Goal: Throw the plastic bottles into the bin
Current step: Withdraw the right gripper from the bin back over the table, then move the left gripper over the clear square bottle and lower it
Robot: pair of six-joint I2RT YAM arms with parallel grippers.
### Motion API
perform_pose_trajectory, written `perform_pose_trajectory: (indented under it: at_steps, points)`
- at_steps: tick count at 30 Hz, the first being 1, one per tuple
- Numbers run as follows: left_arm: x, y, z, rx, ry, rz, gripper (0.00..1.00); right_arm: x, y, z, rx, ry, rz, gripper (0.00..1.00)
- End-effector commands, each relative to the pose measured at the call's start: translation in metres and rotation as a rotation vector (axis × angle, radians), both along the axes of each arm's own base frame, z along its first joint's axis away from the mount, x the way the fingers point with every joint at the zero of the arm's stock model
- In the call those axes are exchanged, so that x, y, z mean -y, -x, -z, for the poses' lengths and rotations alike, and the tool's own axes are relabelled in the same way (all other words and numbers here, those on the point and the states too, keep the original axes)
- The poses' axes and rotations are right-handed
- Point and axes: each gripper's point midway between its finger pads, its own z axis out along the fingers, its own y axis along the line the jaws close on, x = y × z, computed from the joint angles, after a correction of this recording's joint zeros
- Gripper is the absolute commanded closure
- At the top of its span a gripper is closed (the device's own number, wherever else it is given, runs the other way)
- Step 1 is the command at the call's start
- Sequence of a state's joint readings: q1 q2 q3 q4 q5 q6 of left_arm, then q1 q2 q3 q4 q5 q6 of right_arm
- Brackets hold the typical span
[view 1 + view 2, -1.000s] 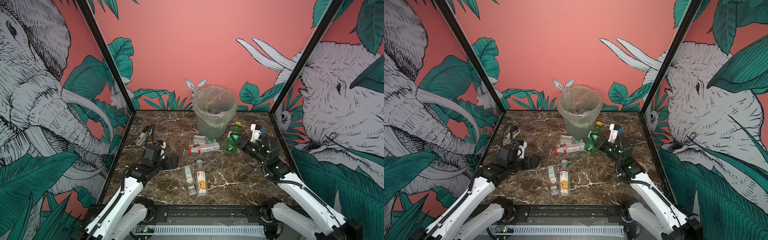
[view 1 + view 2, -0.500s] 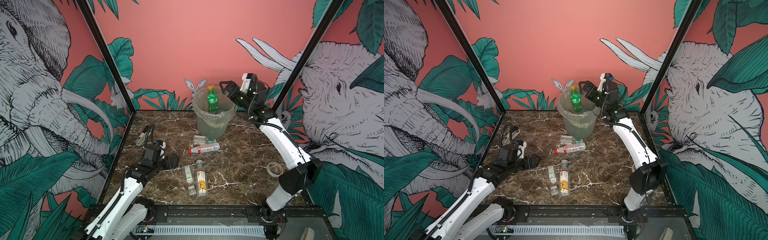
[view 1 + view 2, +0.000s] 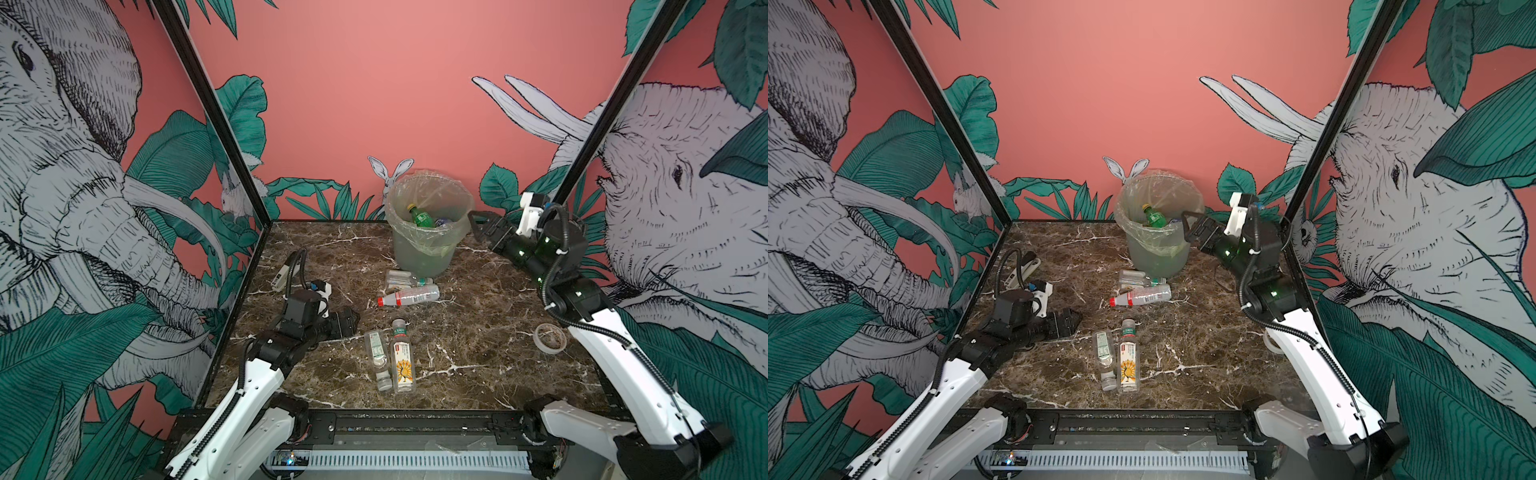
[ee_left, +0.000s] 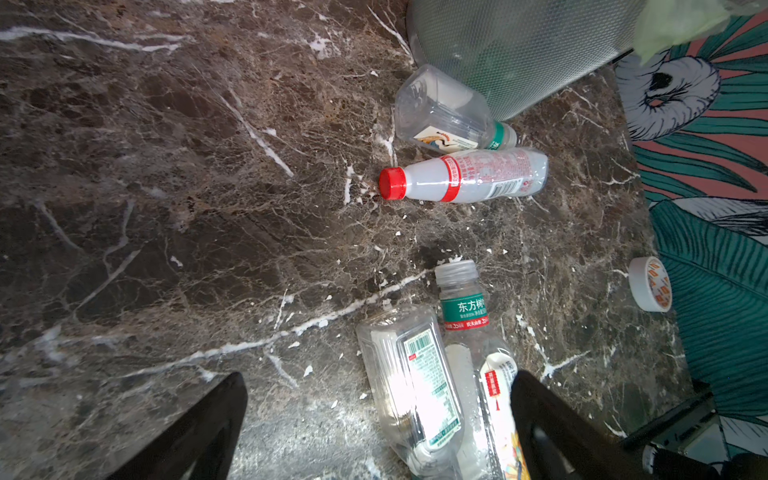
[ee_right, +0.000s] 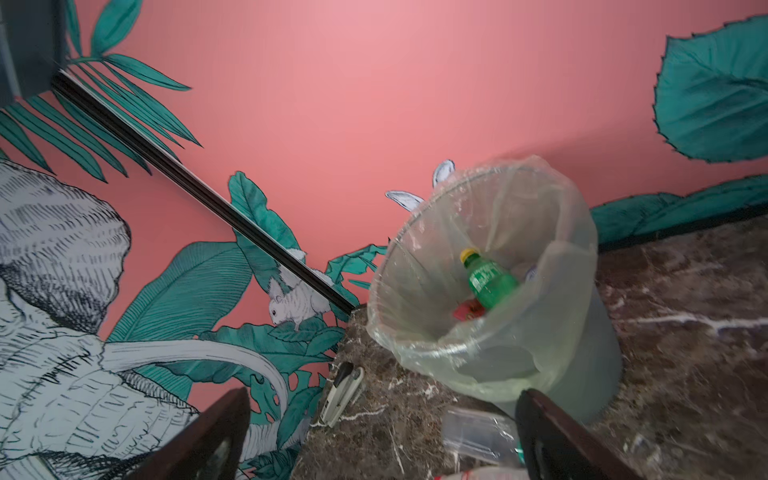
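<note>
Green bottle [image 3: 422, 217] already down inside the bin [image 3: 419, 262]; count it as done. Turn now to four clear ones lying on the marble table [image 3: 478, 291]: red-capped bottle [image 3: 409, 296] touching a flat clear bottle [image 3: 401, 279] just before the bin, then green-label bottle [image 3: 377, 357] and peacock-label bottle [image 3: 402, 361] side by side nearer the front. Note both grippers empty with jaws wide apart: right gripper [image 3: 477, 227] beside the bin rim, left gripper [image 3: 348, 322] low beside the pair. Probably best to pull the right one away without catching the crinkly bag [image 3: 436, 245], then close across a bottle body, not the neck. Leave tape roll [image 3: 549, 338] and stapler [image 3: 280, 276] alone.
</note>
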State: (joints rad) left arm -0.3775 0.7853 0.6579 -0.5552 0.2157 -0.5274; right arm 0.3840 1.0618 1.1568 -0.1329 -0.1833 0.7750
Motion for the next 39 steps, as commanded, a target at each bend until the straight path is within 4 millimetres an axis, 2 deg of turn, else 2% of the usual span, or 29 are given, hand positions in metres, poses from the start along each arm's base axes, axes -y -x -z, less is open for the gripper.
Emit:
perform_pose_trajectory:
  at_steps: [1, 7, 15, 21, 27, 30, 39]
  points:
    - [0.004, 0.003, 0.003, -0.013, 0.028, 0.015, 0.00, 0.008, 0.012, 0.033, -0.059, 0.015, 0.019, 0.01]
    - [0.008, 0.008, 0.005, -0.040, 0.068, 0.021, 0.00, 0.024, 0.040, 0.075, -0.161, 0.008, 0.057, 0.01]
    - [0.011, 0.016, 0.016, -0.083, 0.115, 0.013, 0.01, 0.033, 0.066, 0.118, -0.287, -0.006, 0.069, 0.01]
    - [0.014, 0.019, 0.023, -0.115, 0.152, -0.005, 0.00, 0.037, 0.074, 0.144, -0.365, 0.021, 0.076, 0.01]
    - [0.016, 0.019, 0.039, -0.156, 0.202, -0.049, 0.00, 0.039, 0.080, 0.168, -0.410, 0.067, 0.070, 0.01]
    - [0.014, 0.020, 0.046, -0.170, 0.199, -0.068, 0.00, 0.044, 0.080, 0.177, -0.421, 0.084, 0.098, 0.01]
    - [0.020, 0.021, 0.053, -0.204, 0.214, -0.069, 0.00, 0.043, 0.077, 0.204, -0.458, 0.122, 0.094, 0.01]
